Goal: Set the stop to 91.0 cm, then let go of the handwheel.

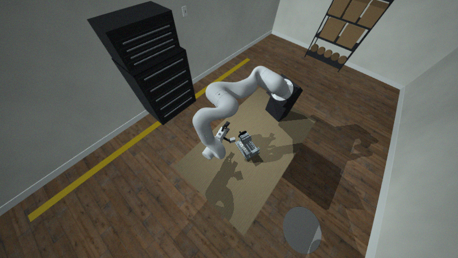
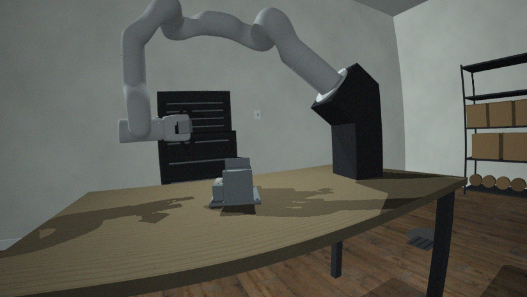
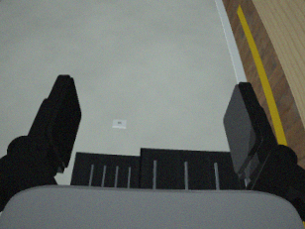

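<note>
On the table (image 2: pixel 155 235), the grey stop unit (image 2: pixel 236 183) sits near the middle, its dark handwheel (image 1: pixel 242 132) at the end nearest the arm (image 1: pixel 220 99). The jaws hang above the table at the unit's 10 o'clock in the exterior view, fully open and holding nothing, well apart from it. A black cabinet (image 3: pixel 153 171) shows low in the wrist view between the fingers.

Arm (image 2: pixel 206 27) arches high; wrist level; gripper (image 3: pixel 152 126) jaws spread wide, holding nothing.

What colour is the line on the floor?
Yellow. The line shows best in the top view, beside the wall.
</note>
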